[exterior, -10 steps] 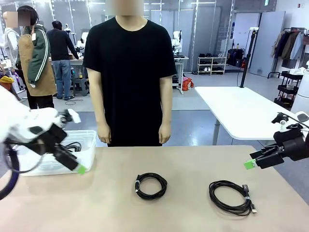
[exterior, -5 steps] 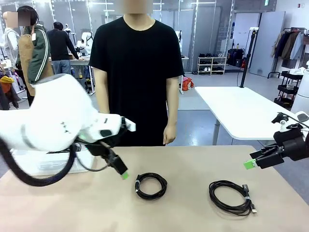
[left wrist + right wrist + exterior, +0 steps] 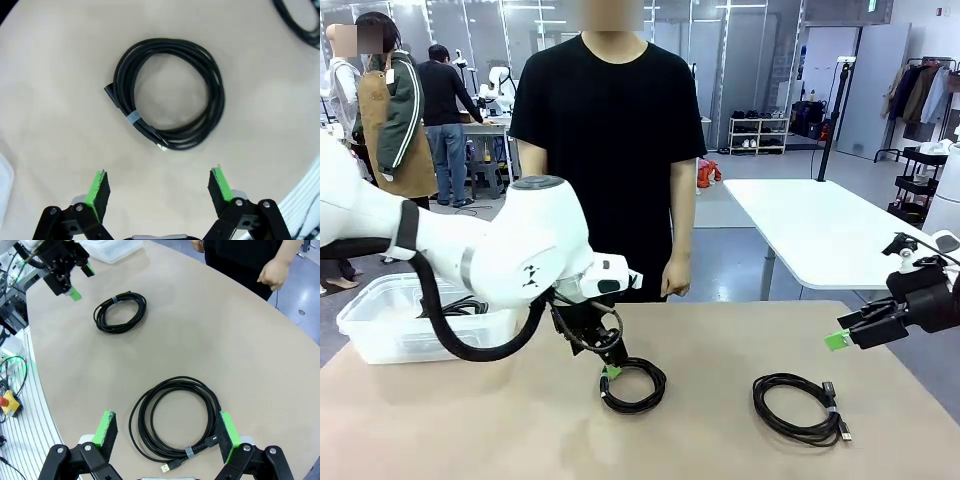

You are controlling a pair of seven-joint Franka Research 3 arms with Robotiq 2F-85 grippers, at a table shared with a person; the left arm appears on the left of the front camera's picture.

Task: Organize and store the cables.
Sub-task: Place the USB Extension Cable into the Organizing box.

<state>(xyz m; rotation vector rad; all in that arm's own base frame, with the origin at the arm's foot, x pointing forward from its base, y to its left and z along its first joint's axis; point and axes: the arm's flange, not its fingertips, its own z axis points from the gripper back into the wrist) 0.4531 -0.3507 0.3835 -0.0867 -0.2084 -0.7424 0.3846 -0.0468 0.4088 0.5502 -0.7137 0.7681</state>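
Overhead, the left tool (image 3: 159,179) hangs released above the banded coil (image 3: 132,118); the front view adds the right tool (image 3: 842,333), also released, near the right edge of the bench (image 3: 740,340)

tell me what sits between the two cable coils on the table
Nothing: only bare table separates the smaller coil from the larger coil, clear in the front view.

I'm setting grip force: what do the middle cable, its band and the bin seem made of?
Middle cable: black rubbery or plastic jacket, matte with slight sheen. Band: pale grey, perhaps tape or plastic; too small to tell. Bin: translucent whitish plastic, glossy; dark cords show through its wall.
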